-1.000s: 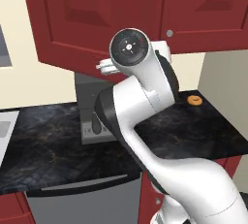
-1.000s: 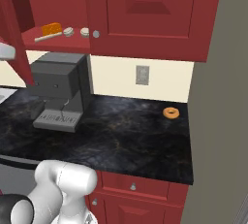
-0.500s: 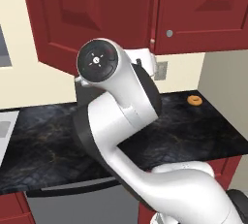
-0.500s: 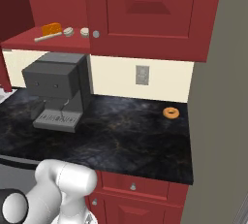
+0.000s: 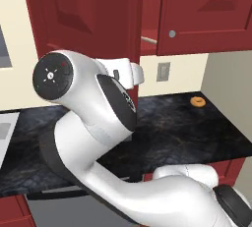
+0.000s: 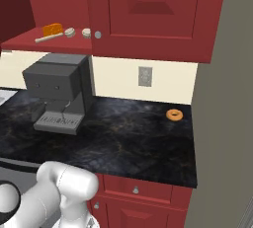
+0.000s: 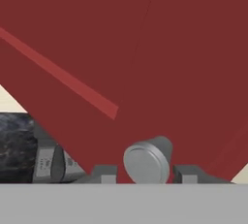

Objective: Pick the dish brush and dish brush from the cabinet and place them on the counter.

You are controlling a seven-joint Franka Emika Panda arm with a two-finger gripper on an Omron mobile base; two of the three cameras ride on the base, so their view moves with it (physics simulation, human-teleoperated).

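The hand view sits close against the dark red cabinet door; a round silver knob stands between the two dark fingertips of the gripper, which are spread either side of it with a gap on each side, not closed on it; whether either pad touches the knob cannot be told. To the left of this view a strip of the black counter and part of a grey machine show below the door.

The right base view gives what the hand view lacks, the inside of the open cabinet; on its red inner shelf lie one dish brush (thin straight handle, round flat pale head at the right end) and the round head of the second dish brush just beside it, near the edge of the closed door; a small orange block sits just behind the first brush.

On the counter, black with faint golden veins, a boxy grey coffee machine stands under the shelf; a small brown ring-shaped donut lies well apart to the right, near the wall.

The left base view has the white arm across the foreground, the open door behind it, and the handle of a brush poking out in the gap between the doors; the donut shows here too.
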